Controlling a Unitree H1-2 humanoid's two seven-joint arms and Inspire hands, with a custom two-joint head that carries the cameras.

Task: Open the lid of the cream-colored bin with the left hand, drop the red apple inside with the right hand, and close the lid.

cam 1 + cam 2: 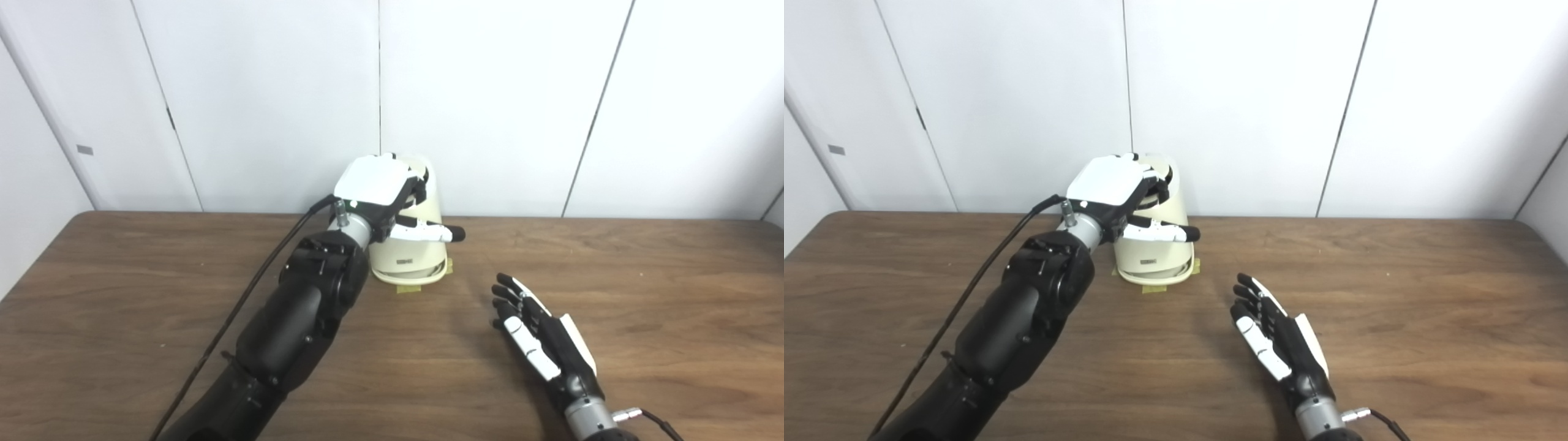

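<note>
While our left hand [383, 190] rests curled over the top of the cream bin [413, 260] at 12 o'clock on the surface [674, 294], grip uncertain, our right hand [539, 337] lies open, empty, at 5 o'clock from it.

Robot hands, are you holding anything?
The left hand rests on top of the bin; whether it grips is hidden. The right hand holds nothing.

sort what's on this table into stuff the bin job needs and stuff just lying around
Belongs to the job:
- cream-colored plastic bin
- left hand, over the bin's top
- right hand, open, holding nothing
No red apple shows.

Just there:
- yellowish tape bits at the bin's base
- black cable along the left arm
- brown wooden table
</note>
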